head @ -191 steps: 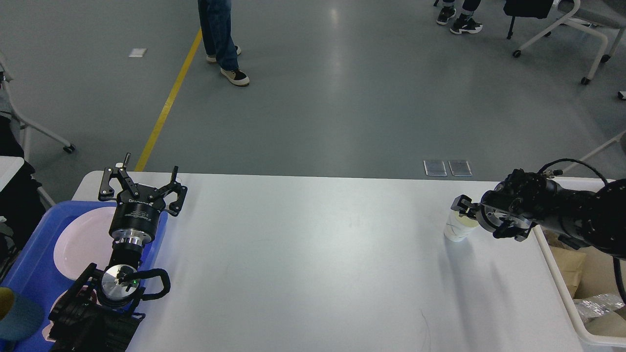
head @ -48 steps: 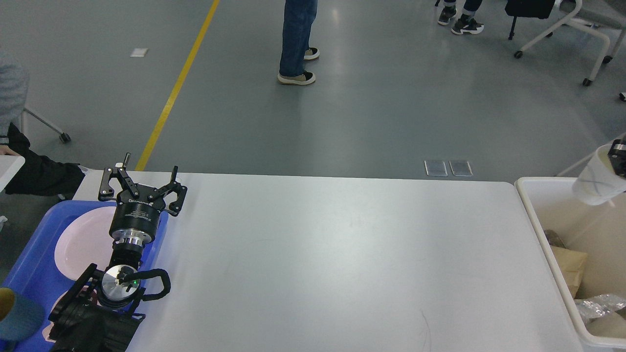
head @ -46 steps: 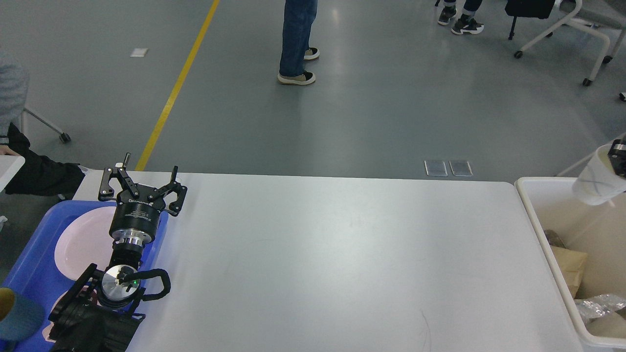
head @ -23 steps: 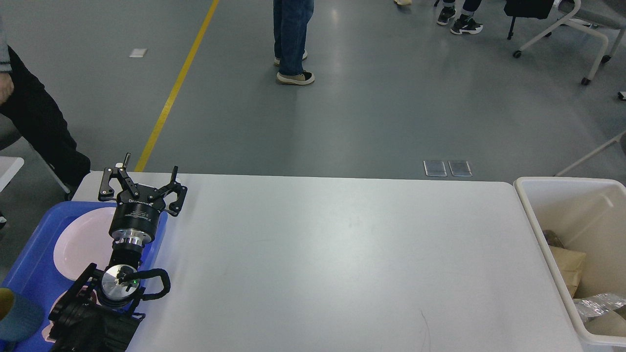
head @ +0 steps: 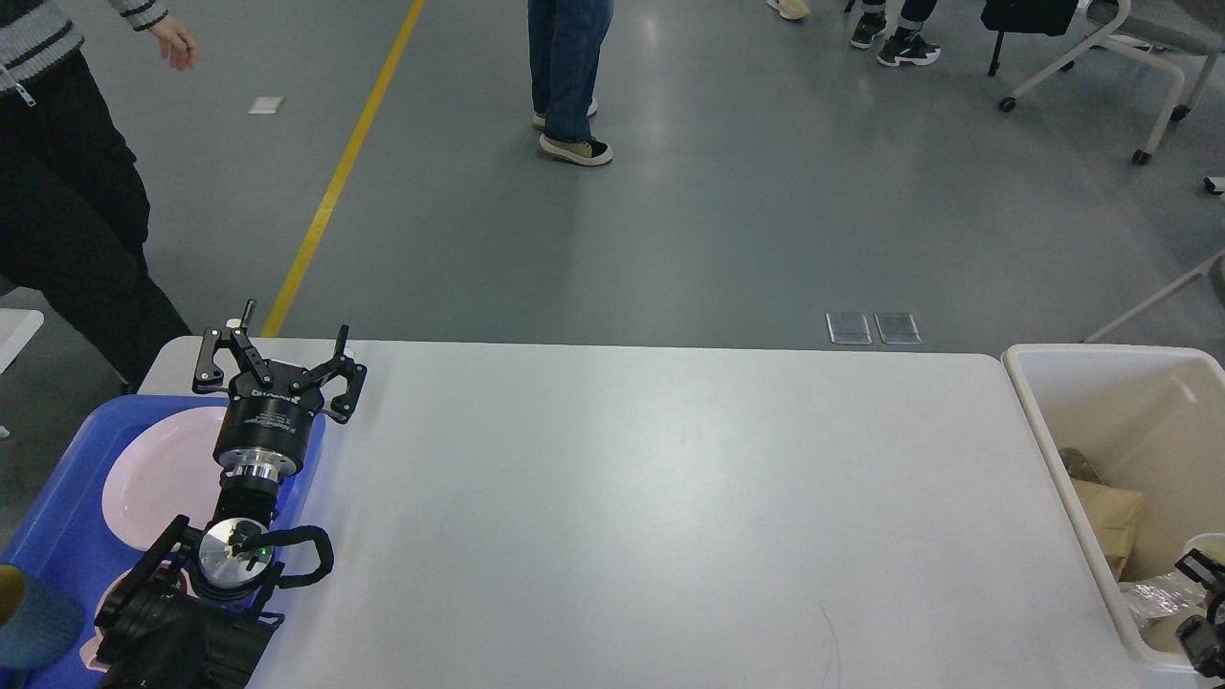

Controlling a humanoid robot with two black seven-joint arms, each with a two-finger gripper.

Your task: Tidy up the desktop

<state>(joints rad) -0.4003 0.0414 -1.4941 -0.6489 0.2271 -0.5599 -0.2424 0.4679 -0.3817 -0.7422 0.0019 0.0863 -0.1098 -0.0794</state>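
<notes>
— Where were the fingers?

— The left gripper [head: 278, 352] had its black fingers [head: 218, 356] spread wide, holding nothing, above the far-left corner of the large white glossy desktop [head: 651, 507], which stretched rightward from them. The right gripper [head: 1204, 612] barely showed at the lower right edge; its finger state could not be told.

— What lay around?

— A blue plastic tray [head: 67, 517] holding a pale round plate [head: 158, 474] beneath the left arm, and a cream plastic bin [head: 1053, 421] at the desktop's right end.

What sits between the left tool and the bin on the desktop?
Nothing: head view shows bare desktop from the left tool to the bin.
</notes>
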